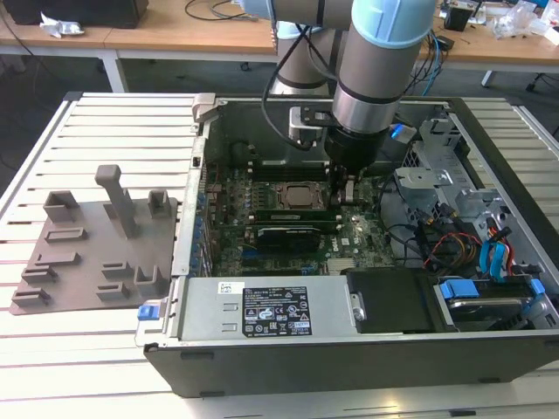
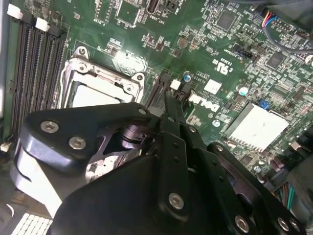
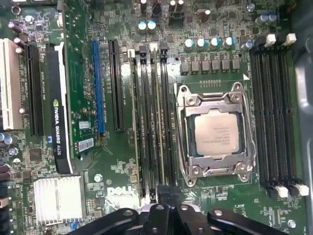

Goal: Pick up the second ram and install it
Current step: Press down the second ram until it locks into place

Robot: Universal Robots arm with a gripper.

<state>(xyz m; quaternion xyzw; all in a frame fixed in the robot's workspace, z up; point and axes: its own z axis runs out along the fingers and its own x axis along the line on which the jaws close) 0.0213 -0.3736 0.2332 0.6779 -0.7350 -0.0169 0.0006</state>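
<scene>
Exterior view: arm (image 1: 371, 61) upright, jaws down at the second ram (image 1: 293, 219).

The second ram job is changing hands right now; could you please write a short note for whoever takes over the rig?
Gripper: down inside the case, low over the motherboard, at one end of the memory slots beside the CPU socket.
The second ram: lying along a slot in that bank, its end under the gripper tip.
Done: ram picked up and brought into its slot.
Left: it cannot be told whether it is fully seated and the latches are closed.
</scene>
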